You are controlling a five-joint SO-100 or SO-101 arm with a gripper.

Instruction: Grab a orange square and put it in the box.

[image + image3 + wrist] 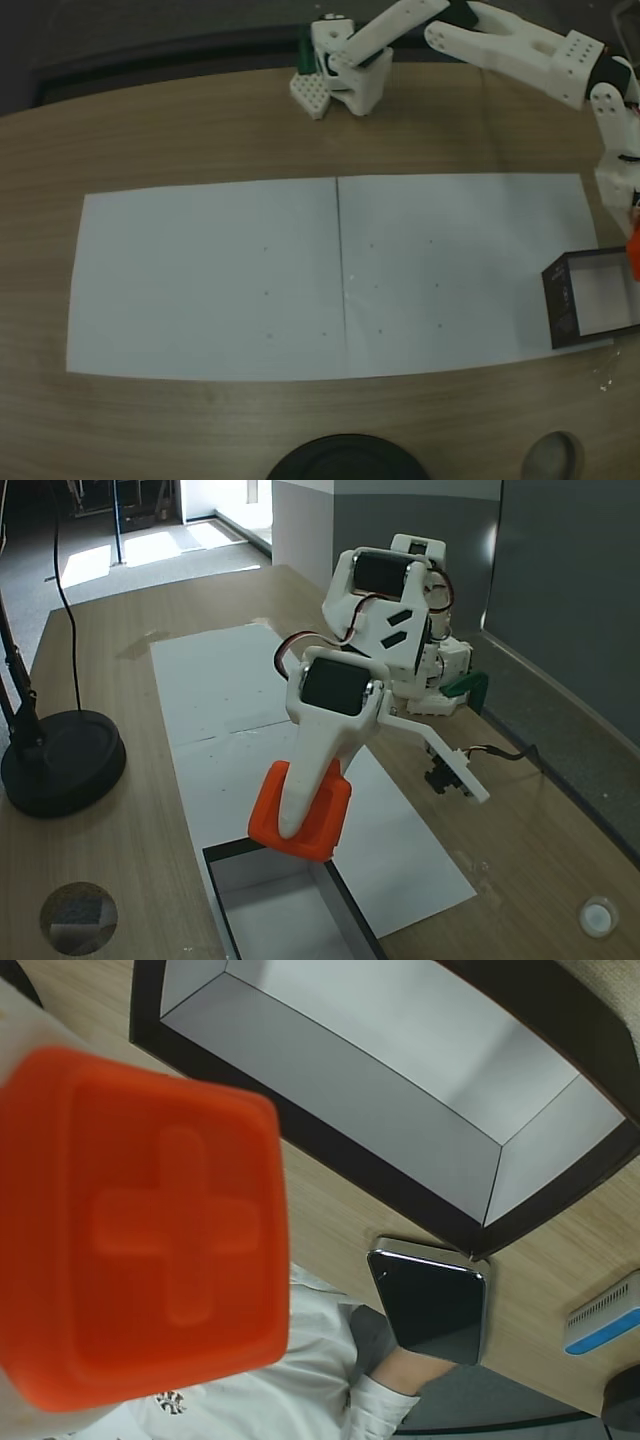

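Note:
The orange square [325, 812] hangs in the air, with my gripper [293, 825] shut on it and one white finger across its near face. It sits just above the far rim of the box [285, 915], a dark-walled box with a pale inside. In the wrist view the orange square [150, 1230] is large at the left, its raised cross facing the camera, and the box [400, 1050] lies open beyond it at the upper right. In a fixed view the gripper [633, 238] is at the right edge, and a sliver of the orange square [634, 258] shows over the box [562, 300].
Two white paper sheets [300, 280] cover the wooden table. A black round lamp base [60, 760] stands near the table's edge. Beyond the box lie a dark phone [430, 1300] and a blue-and-white device [605, 1315]. A person's white sleeve [300, 1380] shows below.

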